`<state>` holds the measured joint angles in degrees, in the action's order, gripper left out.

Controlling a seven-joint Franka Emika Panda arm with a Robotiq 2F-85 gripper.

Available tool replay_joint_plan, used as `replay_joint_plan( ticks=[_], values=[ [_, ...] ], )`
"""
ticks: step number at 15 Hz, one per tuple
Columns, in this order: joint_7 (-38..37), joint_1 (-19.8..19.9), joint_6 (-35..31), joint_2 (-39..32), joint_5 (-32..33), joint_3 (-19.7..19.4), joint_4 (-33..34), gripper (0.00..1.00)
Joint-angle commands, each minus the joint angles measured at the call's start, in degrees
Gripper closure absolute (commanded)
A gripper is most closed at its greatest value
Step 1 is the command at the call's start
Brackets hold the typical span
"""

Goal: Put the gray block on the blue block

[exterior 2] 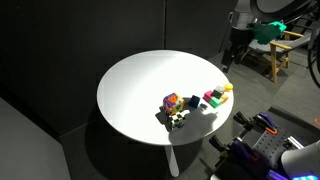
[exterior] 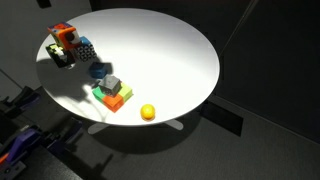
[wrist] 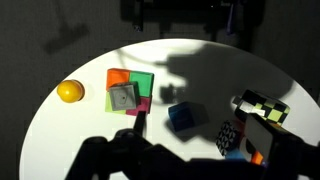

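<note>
**Entry: desk scene, stacking task, step not yet begun**

- **Desk**: round, white, strongly lit; all items lay toward one side of it.
- **Gray block**: small plain cube, resting on top of a low group of coloured blocks in green, orange and pink. Also visible in an exterior view.
- **Blue block**: dark and chunky, lying on the desk just beside that group. The wrist view showed a narrow gap between them. Nothing sat on it.
- **Yellow ball**: on the far side of the group from the blue block.
- **Checkered cube**: beyond the blue block, with further small items near it.
- **Hand**: high above the desk, well apart from every block and holding nothing. The jaws stood apart.

**Handling note (judgement).**
- The step in hand was the approach and grasp of the gray block.
- The hand ought to come down from directly above, with the jaws spread across two flat opposite faces.
- It should close only on the upper part of the cube, so the fingertips stay clear of the blocks beneath.
- A straight lift would avoid dragging those supports.
- The blue block appeared to have angled faces. The release should therefore be centred and low, or the cube could slide off or push the blue block toward the checkered cube.
</note>
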<state>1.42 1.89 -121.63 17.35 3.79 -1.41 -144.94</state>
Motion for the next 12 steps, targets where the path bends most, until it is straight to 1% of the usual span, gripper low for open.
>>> replay_joint_plan(
  ticks=[1,7,12],
  values=[
    [1.26,-0.05,-0.27,-0.10,0.04,-0.33,0.06,0.00],
    [2.84,-0.08,-0.54,-0.26,0.05,-0.62,0.09,0.00],
    [4.45,0.71,-5.99,-2.13,0.52,-1.90,-1.25,0.00]
  ],
)
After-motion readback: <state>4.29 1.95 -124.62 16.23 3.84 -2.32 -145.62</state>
